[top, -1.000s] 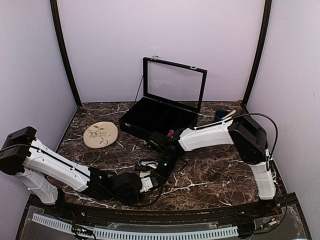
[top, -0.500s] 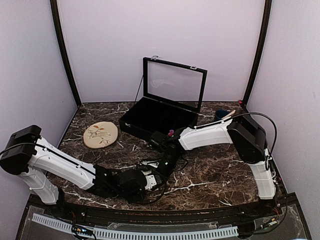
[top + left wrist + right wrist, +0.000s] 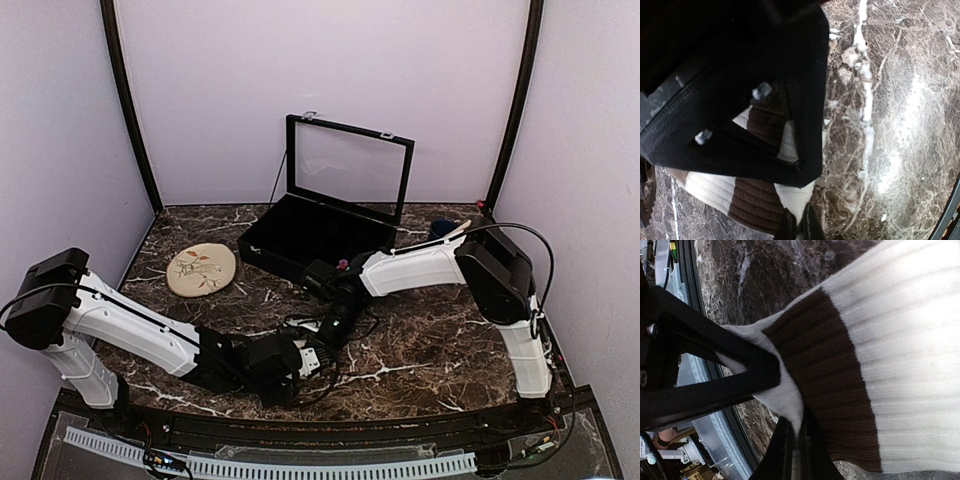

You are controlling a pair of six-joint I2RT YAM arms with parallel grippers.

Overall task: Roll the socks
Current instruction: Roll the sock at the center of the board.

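Where the cream sock lies on the counter, I see my left pincer pinching its corner. My right pincer (pressed tight too) nips its edge.

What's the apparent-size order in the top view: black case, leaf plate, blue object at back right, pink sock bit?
1. black case, lid open, clearly largest
2. leaf plate
3. blue object and pink sock bit: both tiny and only partly visible, the blue object larger
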